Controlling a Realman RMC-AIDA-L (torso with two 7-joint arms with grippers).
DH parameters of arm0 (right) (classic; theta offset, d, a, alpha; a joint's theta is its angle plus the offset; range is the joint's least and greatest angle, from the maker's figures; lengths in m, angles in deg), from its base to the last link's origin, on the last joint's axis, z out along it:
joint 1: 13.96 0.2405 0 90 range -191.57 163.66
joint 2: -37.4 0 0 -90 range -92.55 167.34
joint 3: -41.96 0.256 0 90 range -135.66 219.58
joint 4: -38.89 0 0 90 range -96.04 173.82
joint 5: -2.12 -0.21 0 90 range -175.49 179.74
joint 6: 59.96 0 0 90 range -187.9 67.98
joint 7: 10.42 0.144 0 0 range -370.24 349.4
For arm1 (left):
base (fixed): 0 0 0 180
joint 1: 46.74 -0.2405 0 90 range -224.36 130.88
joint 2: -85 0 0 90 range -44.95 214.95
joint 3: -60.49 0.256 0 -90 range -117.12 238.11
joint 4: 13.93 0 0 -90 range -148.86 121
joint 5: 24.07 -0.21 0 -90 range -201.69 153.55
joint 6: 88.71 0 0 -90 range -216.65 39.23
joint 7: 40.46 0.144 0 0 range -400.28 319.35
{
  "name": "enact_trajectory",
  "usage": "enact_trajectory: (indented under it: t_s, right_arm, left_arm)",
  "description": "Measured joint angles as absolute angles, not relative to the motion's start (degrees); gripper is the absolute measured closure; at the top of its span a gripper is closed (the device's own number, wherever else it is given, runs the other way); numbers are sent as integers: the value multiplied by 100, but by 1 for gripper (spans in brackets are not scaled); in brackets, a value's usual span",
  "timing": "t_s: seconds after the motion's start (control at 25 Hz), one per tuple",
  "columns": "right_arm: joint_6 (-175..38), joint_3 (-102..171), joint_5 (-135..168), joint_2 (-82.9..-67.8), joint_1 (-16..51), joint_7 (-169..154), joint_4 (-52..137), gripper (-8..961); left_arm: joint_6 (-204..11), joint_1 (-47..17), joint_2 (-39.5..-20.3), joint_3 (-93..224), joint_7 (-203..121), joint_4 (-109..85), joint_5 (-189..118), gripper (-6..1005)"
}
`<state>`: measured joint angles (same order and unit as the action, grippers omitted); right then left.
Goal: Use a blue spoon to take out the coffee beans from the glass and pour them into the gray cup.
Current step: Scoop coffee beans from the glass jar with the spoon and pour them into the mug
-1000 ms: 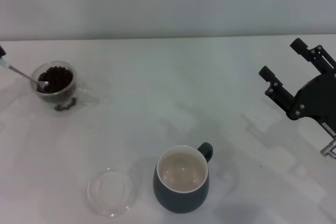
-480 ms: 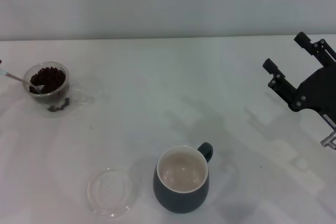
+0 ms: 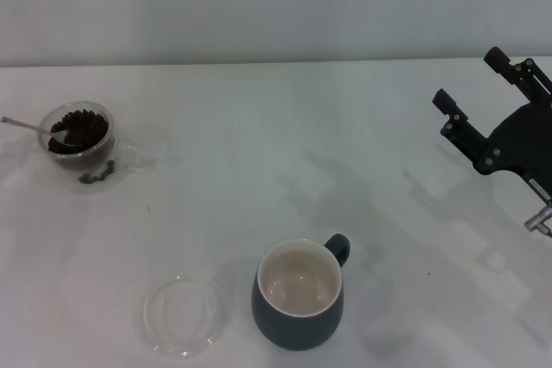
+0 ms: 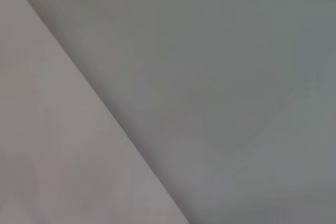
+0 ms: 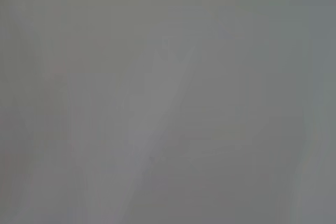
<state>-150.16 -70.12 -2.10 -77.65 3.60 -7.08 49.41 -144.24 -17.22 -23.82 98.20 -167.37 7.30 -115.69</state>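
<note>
The small clear glass (image 3: 80, 133) of dark coffee beans (image 3: 76, 129) has slid left and farther back on the table; the metal, blue-handled spoon (image 3: 34, 127) now lies flatter across its rim.

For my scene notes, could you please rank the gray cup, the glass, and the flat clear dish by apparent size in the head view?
1. Gray cup, largest.
2. Flat clear dish, nearly as wide as the gray cup but shallow.
3. Glass, smallest, though it stands farther from the camera, so its true rank against the dish is unsure.

No readable text (no labels, brands, numbers) anywhere.
</note>
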Motion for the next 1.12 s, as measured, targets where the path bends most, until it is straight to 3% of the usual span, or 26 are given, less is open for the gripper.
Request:
enact_trajectory:
  t_s: [1.12]
  right_arm:
    - [-14747, -6833, -209, -7770, 626, -708, 4999, 220]
  left_arm:
    - [-15087, -1979, -2362, 9793, -16543, 713, -10768, 870]
